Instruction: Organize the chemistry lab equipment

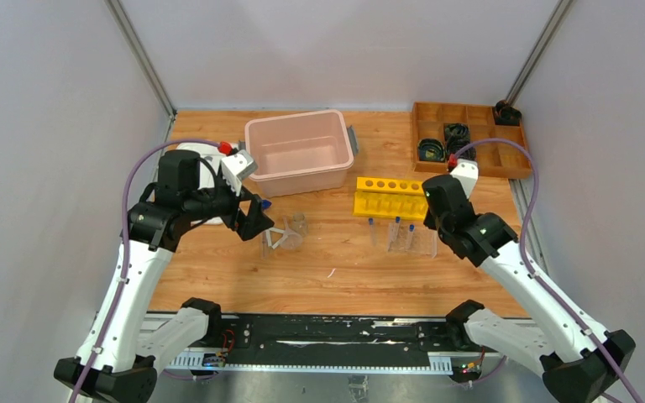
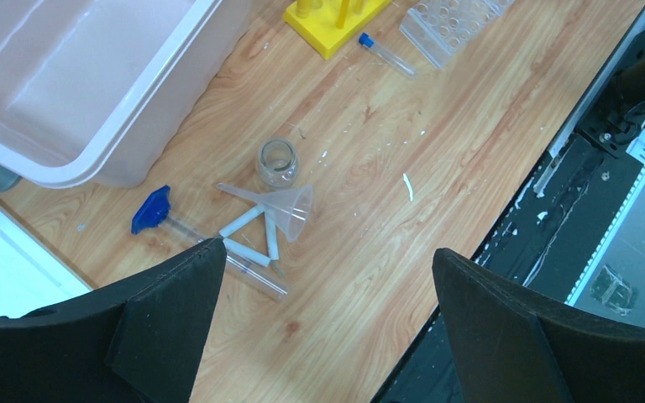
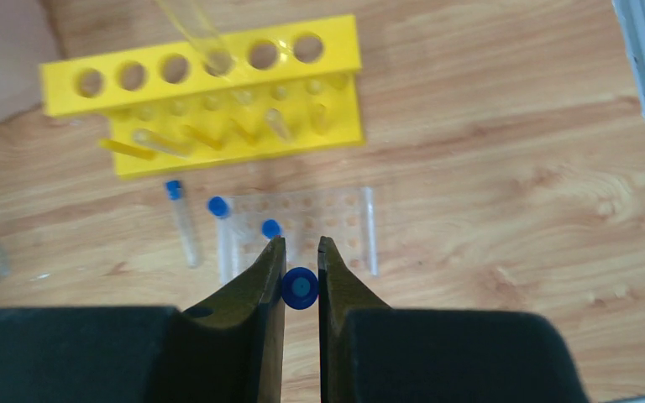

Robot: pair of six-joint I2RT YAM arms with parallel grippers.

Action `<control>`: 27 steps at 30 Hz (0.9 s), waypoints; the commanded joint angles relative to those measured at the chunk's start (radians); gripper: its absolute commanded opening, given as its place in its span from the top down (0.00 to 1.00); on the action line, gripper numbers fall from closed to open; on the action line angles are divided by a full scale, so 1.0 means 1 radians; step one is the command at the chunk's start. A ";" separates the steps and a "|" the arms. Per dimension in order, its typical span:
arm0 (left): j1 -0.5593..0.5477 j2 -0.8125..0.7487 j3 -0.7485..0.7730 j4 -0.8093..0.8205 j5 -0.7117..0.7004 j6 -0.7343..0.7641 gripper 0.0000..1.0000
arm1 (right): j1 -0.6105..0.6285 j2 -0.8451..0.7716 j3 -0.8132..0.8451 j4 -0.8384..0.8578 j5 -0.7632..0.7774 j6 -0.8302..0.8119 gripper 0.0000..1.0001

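Observation:
My left gripper (image 2: 327, 256) hangs open and empty above the wood, just near of a clear funnel (image 2: 290, 210), a small clear beaker (image 2: 275, 161), a white triangle (image 2: 248, 235) and a thin clear rod with a blue end (image 2: 151, 210). In the top view this left gripper (image 1: 256, 220) sits left of the funnel (image 1: 279, 239). My right gripper (image 3: 301, 245) is shut on a blue-capped tube (image 3: 300, 288), held upright over the clear rack (image 3: 302, 227). Another capped tube (image 3: 183, 222) lies beside the rack. The yellow six-hole rack (image 3: 201, 101) stands behind it.
A pink bin (image 1: 298, 151) stands at the back centre. The wooden compartment tray (image 1: 470, 138) with black ring parts (image 1: 456, 134) is at the back right. The yellow rack (image 1: 390, 197) and clear rack (image 1: 411, 239) sit under the right arm.

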 commanded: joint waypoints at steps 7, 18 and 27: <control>-0.005 -0.005 0.028 -0.008 -0.020 -0.005 0.00 | -0.047 0.075 -0.147 0.071 0.111 0.038 1.00; -0.005 -0.010 0.029 -0.009 -0.027 0.000 0.00 | -0.062 0.123 -0.251 0.182 0.132 0.060 1.00; -0.005 -0.014 0.033 -0.009 -0.036 0.002 0.00 | -0.071 0.166 -0.300 0.259 0.135 0.056 1.00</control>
